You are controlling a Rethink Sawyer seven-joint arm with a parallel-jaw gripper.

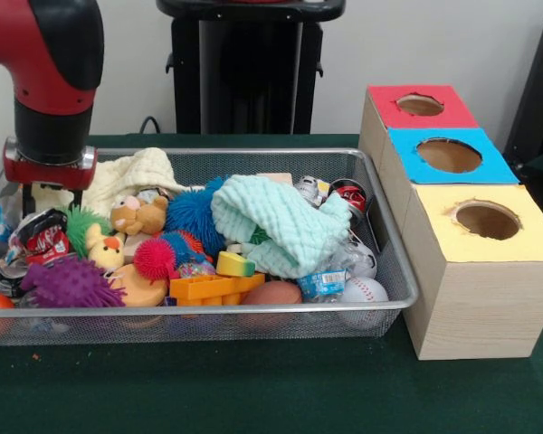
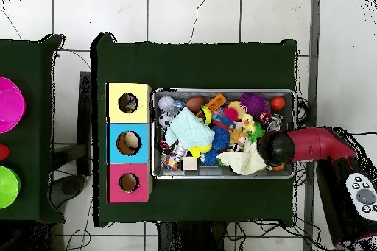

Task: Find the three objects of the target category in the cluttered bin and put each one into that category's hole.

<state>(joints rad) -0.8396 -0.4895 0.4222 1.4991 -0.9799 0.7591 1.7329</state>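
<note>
The wire mesh bin (image 1: 253, 309) is full of toys; it also shows in the overhead view (image 2: 221, 91). The mint-green waffle cloth (image 1: 276, 221) lies draped over the clutter right of its middle (image 2: 190, 129). The cream waffle cloth (image 1: 131, 176) lies at the far left (image 2: 243, 161). My gripper (image 1: 41, 197) hangs low in the bin's far left corner, right beside the cream cloth; the wrist (image 2: 274, 147) hides it from above. The dotted white cloth is hidden. The yellow-topped box's hole (image 1: 487, 220) is right of the bin (image 2: 128, 103).
Blue-topped (image 1: 449, 155) and red-topped (image 1: 420, 104) holes lie behind the yellow one. The bin holds purple (image 1: 68, 282), blue (image 1: 192, 214) and pink (image 1: 156, 258) spiky balls, a plush bear (image 1: 138, 215), orange bricks (image 1: 208, 287) and a baseball (image 1: 365, 289).
</note>
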